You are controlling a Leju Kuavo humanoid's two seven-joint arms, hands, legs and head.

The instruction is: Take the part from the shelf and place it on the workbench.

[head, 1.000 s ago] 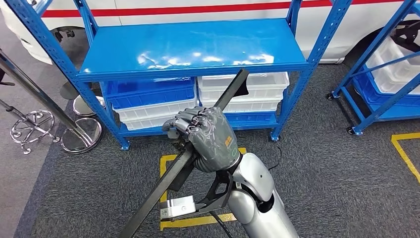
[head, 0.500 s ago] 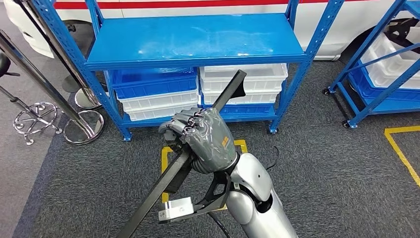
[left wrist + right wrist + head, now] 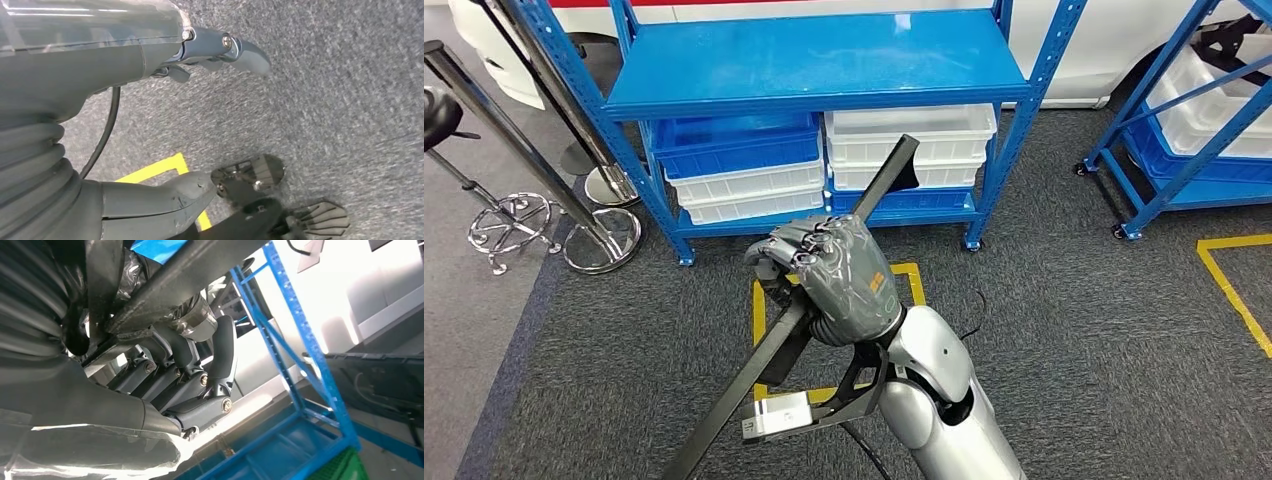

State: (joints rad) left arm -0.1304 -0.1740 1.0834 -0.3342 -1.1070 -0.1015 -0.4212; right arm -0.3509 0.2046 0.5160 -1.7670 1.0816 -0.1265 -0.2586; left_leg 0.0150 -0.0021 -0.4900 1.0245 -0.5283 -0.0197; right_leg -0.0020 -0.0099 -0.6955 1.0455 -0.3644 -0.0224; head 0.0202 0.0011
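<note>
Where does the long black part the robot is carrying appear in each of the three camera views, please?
Head view: the black part runs diagonally from bottom left to centre, gripped by the right hand.
Left wrist view: not in it.
Right wrist view: the part crosses the top, fingers wrapped around it.
Shared landmark: the blue shelf, also at.

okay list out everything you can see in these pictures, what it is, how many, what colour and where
part: one, black long bar, slanting up from lower left toward the shelf, held in the right hand
shelf: one, blue, straight ahead, top deck bare
bins: several, white and blue, stacked under the shelf deck
second rack: one, blue, far right, holding white bins
floor marking: yellow lines on grey carpet, below the hand
stands: chrome bases and poles, far left
vehicle: white, behind the shelf
right hand: grey, centre, grips the part
left hand: grey, hangs over the carpet, holding nothing
</note>
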